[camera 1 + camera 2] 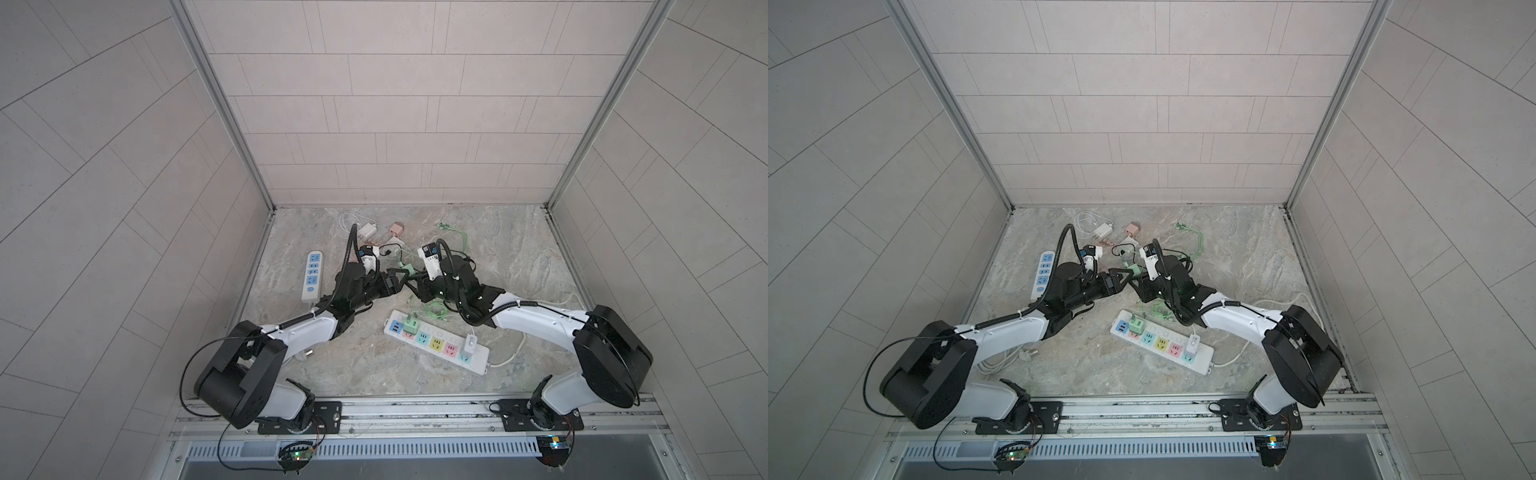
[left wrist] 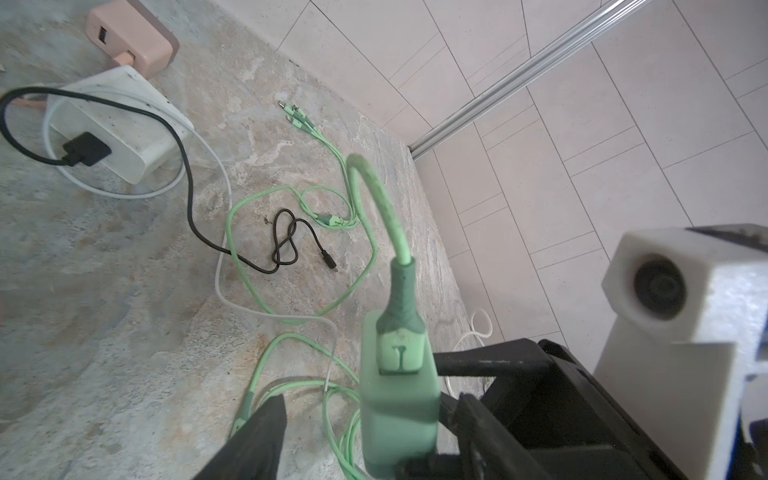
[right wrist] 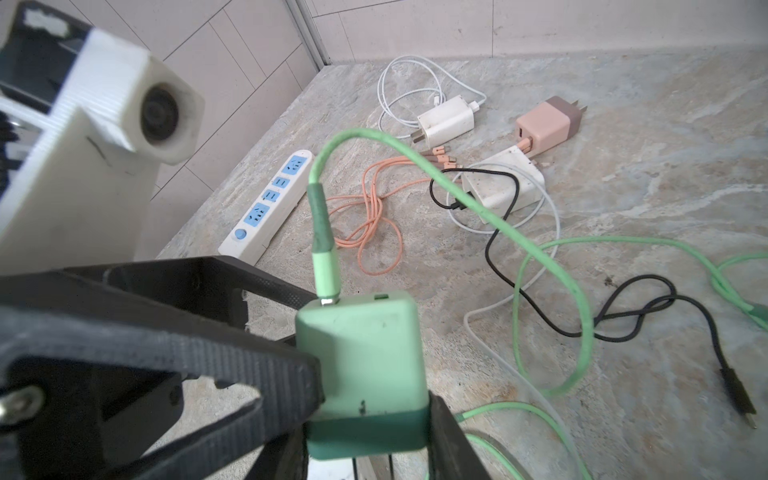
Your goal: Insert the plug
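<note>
The green charger [image 3: 365, 353] is a matte mint block with rounded corners and a darker green band round its base. It is held clear of the table [image 1: 498, 249], mid-scene, just beyond the pastel power strip [image 1: 478, 360]. The right gripper [image 3: 374, 451] pinches it at the dark band, one ribbed black finger on each side. The left gripper [image 1: 398, 277] comes in from the left with its jaws spread either side of the block. One triangular finger [image 3: 266, 374] touches the charger's side, while the other finger [image 2: 257, 436] stands apart from it.

A braided green cable [image 3: 415, 153] is plugged into the charger's top. Its connector carries a moulded forked mark, and a second, empty port sits beside it. I can read no brand on the charger.

The pastel strip is white with blue, pink, green and yellow socket faces. A second green plug [image 1: 411, 326] and a small white adapter [image 1: 469, 343] stand in it.

At far left lies a slim white strip [image 3: 266, 203] with blue sockets and a round blue button. Farther off are a white charger [image 3: 446, 118] with a coiled white lead, a pink cube charger [image 3: 544, 124], a scuffed white square adapter [image 3: 505, 183], a looped orange cable [image 3: 374, 224] and a thin black cable [image 3: 623, 320]. The table has a veined stone pattern. The labels on the wrist cameras are too small to read.
</note>
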`<state>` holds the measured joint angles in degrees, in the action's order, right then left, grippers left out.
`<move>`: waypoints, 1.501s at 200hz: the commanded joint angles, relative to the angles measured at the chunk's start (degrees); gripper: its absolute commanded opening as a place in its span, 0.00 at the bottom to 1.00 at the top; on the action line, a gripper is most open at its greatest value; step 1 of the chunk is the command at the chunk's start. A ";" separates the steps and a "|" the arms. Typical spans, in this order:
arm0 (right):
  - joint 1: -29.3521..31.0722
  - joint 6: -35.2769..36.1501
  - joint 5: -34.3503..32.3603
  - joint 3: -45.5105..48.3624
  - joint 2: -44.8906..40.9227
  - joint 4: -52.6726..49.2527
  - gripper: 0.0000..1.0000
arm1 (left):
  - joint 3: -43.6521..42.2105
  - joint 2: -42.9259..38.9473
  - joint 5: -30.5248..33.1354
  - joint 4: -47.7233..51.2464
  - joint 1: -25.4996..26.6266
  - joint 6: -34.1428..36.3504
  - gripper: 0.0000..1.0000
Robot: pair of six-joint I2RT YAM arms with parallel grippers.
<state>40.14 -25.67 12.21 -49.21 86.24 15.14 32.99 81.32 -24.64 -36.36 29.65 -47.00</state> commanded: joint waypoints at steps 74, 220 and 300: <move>0.73 0.53 0.15 0.45 -1.43 2.88 0.12 | 1.48 3.28 -2.75 -7.03 0.89 -2.31 0.36; 0.56 4.00 -0.45 -0.44 -4.37 -2.68 0.50 | 4.41 1.30 -5.96 5.32 0.88 7.77 0.10; -9.86 3.43 5.03 1.57 -13.70 -16.88 0.51 | 7.27 -3.21 -5.46 15.59 0.88 26.59 0.11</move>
<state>34.54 -21.87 13.41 -48.71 76.36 4.08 38.35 81.08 -29.17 -23.29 30.30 -30.96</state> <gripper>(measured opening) 0.518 0.298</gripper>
